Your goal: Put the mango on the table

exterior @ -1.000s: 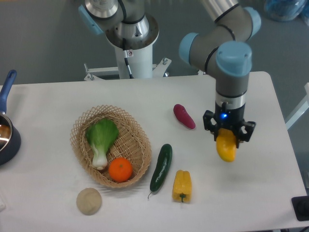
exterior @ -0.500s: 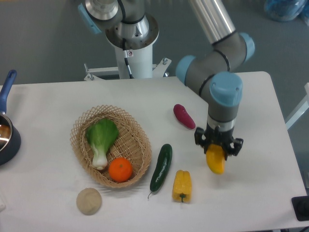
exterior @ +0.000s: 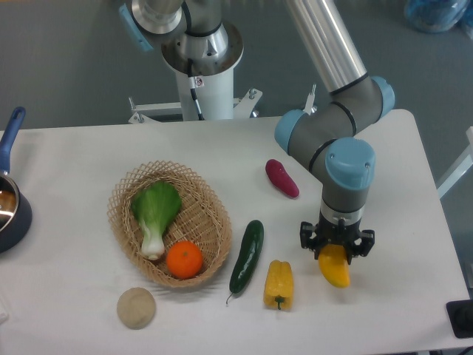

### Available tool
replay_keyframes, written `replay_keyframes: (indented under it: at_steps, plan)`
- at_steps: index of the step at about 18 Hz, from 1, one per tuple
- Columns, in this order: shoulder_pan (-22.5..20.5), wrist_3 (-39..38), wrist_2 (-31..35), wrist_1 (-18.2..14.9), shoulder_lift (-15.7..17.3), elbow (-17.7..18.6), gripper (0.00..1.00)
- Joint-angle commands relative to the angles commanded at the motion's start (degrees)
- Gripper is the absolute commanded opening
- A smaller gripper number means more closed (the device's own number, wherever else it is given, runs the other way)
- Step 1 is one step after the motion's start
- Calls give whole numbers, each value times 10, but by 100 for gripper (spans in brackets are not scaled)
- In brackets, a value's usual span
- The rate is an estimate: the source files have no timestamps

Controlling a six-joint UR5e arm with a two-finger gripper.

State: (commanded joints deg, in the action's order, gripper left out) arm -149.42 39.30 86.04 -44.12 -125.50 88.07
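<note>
The mango is a smooth yellow-orange oval fruit at the right front of the white table. My gripper is shut on its upper end and holds it low, at or just above the tabletop; I cannot tell whether it touches. The mango's lower part sticks out below the fingers, tilted to the right.
A yellow bell pepper lies just left of the mango, a cucumber beyond it. A purple sweet potato lies behind. A wicker basket holds bok choy and an orange. A beige round thing and a pot are at left.
My gripper has carried the mango forward and down toward the tabletop, first shifting slightly left. The mango stays gripped. Nothing else has moved.
</note>
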Motion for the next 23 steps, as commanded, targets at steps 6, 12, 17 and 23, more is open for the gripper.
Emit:
replay_keyframes:
  at_steps: [6,12,17,23]
  plan:
    - [17,-58,0,1,-26,-23,46]
    - [19,-58,-1,1,-33,-26,49]
    - [19,-52,1,1,-37,-26,53]
    - [19,-50,4,1,-40,-27,83]
